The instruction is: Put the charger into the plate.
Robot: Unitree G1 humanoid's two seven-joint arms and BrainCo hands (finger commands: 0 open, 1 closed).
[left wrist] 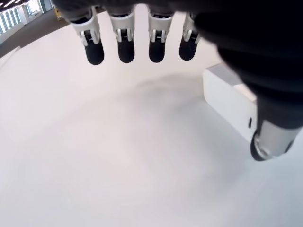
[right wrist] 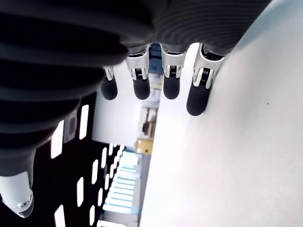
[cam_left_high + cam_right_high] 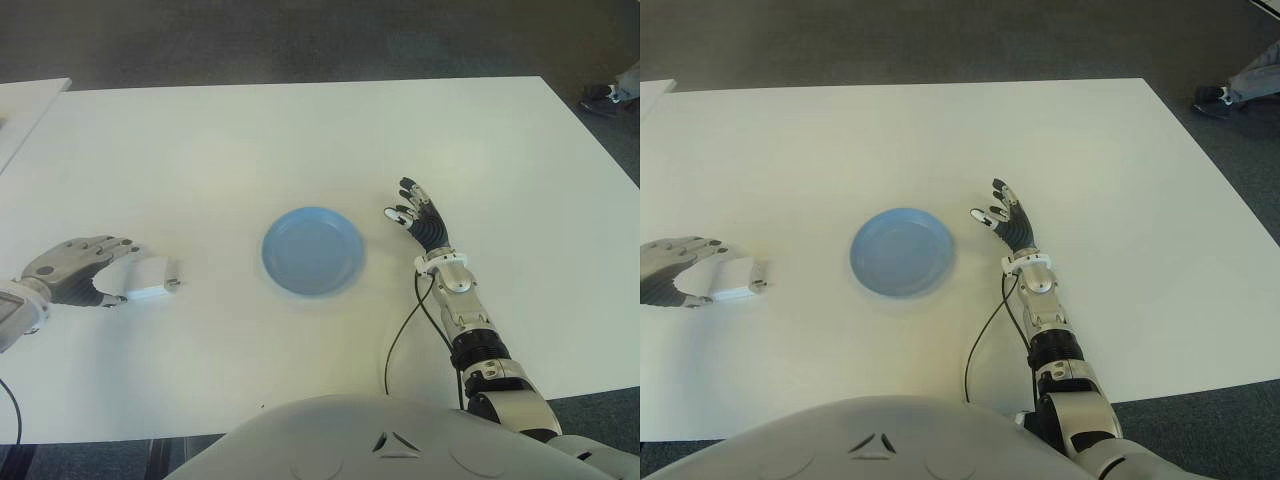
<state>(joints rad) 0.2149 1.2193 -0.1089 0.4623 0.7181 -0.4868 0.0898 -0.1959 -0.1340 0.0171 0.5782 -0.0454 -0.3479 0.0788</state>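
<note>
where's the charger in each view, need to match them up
Left eye view: the charger lies on the table at far left, at the left hand's fingertips, left of the plate.
Right eye view: the charger lies at the left edge, again left of the plate.
Left wrist view: the charger shows beside the thumb.
Right wrist view: not in it.
Shared landmark: the left hand's fingers.

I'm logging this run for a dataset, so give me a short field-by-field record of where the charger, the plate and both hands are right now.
charger: small white block charger on the white table, to the robot's left of the plate, not in it
plate: round blue plate, empty, mid-table
left hand: left hand at the charger, fingers open beside it, not closed on it
right hand: right hand to the robot's right of the plate, fingers spread, holding nothing
task status: charger not yet lifted
</note>
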